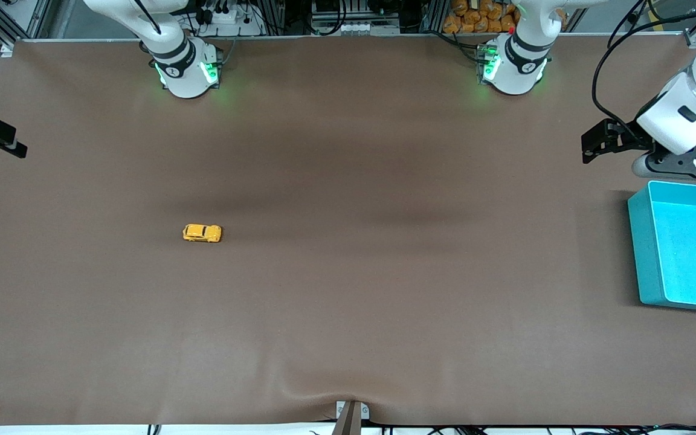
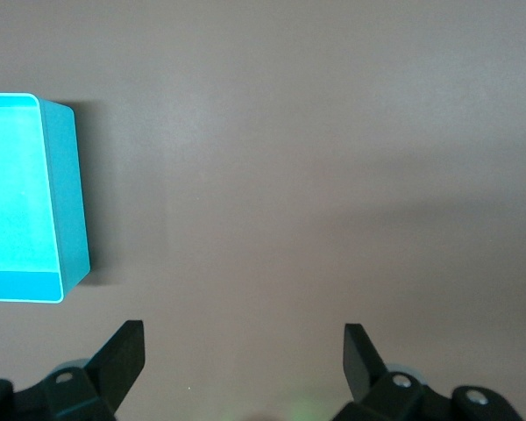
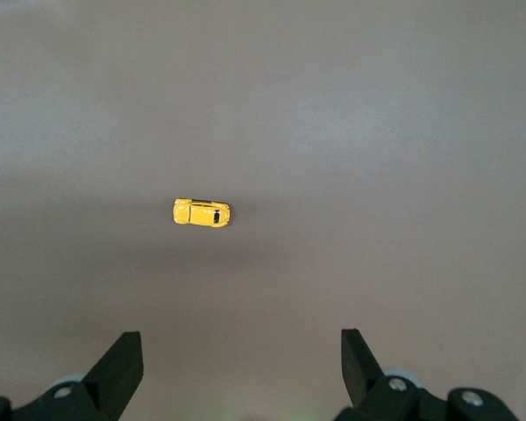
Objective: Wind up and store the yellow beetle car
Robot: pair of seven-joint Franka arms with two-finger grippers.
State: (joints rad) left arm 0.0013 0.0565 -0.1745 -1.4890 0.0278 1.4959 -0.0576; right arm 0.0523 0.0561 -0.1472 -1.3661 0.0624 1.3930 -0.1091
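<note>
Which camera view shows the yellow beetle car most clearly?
The right wrist view: the yellow beetle car lies in the open near the middle, seen from above, with its dark windows visible. The front view shows it too, small on the brown table, toward the right arm's end. The left wrist view does not show it.

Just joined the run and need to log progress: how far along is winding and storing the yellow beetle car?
Nothing looks done. The yellow beetle car sits alone on the brown table, toward the right arm's end. In hand: nothing; the right hand is open above the table, the left hand is open beside the turquoise bin. Still left: grasping, winding, then placing the car in the bin, which looks empty.
</note>
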